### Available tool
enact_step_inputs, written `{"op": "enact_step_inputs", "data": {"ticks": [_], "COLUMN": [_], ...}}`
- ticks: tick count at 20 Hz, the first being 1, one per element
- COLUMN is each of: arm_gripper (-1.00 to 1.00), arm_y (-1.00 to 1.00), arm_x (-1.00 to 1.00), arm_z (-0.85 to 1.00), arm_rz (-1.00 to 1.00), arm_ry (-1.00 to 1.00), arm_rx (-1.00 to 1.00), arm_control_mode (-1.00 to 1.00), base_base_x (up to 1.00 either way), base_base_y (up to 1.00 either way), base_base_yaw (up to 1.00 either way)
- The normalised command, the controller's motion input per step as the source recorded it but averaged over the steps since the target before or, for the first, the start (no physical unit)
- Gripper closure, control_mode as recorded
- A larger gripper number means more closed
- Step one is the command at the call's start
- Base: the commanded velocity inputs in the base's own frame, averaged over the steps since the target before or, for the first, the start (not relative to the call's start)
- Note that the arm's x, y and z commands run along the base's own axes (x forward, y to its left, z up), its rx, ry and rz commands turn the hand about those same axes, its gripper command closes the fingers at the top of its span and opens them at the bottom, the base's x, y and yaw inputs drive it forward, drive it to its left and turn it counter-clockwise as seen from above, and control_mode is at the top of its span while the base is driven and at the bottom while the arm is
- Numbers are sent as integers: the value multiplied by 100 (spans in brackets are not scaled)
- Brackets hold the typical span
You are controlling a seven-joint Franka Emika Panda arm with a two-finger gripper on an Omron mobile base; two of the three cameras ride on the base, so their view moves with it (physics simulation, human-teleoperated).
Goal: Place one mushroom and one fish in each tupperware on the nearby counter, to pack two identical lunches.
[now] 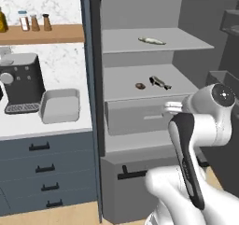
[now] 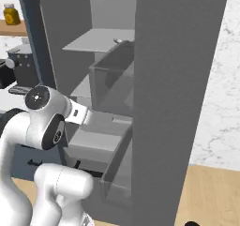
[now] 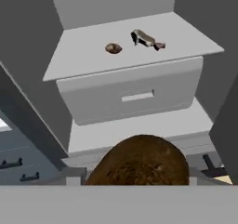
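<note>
Pinching a brown mushroom (image 3: pixel 139 160) in the gripper (image 3: pixel 134 179), jaws spread partway and closing on either side of the rounded cap, fingertips just peeking out at both sides of it. Holding that mushroom up in front of an open grey fridge (image 1: pixel 94 102), above and short of the fridge drawer (image 3: pixel 135 95).

Looking past it in the hand view to the middle shelf (image 3: pixel 83 60): showing a second mushroom (image 3: pixel 113 48), small and brown, lying near a fish (image 3: pixel 146 38), close together but not touching. Showing the same pair from the left base view, the second mushroom (image 1: pixel 140 86) to the left and the fish (image 1: pixel 160 82) to the right. Showing another fish (image 1: pixel 151 41), pale and slim, lying alone on the upper shelf (image 1: pixel 121 44).

Reaching in from the lower right of the left base view with the white arm (image 1: pixel 186 149), wrist pointing toward the drawer front.

Finding, left of the fridge, a grey tupperware (image 1: pixel 59 106) standing open on the off-white counter (image 1: pixel 46 128), just beside a dark coffee machine (image 1: pixel 21 81). Noting slate-blue drawers (image 1: pixel 42 163) with black handles below the counter, and a wooden shelf (image 1: pixel 60 33) above carrying small bottles (image 1: pixel 35 22).
</note>
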Motion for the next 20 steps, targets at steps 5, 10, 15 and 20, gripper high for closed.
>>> {"op": "enact_step_inputs", "data": {"ticks": [5, 10, 15, 20], "arm_gripper": [100, 100, 100, 100], "arm_y": [0, 0, 0, 0], "arm_x": [0, 0, 0, 0], "arm_z": [0, 0, 0, 0], "arm_rz": [0, 0, 0, 0], "arm_ry": [0, 0, 0, 0], "arm_rx": [0, 0, 0, 0], "arm_control_mode": [100, 100, 100, 100], "base_base_x": [-62, 9, 59, 84], "base_base_y": [83, 100, 100, 69], "base_base_yaw": [18, 10, 2, -6]}}
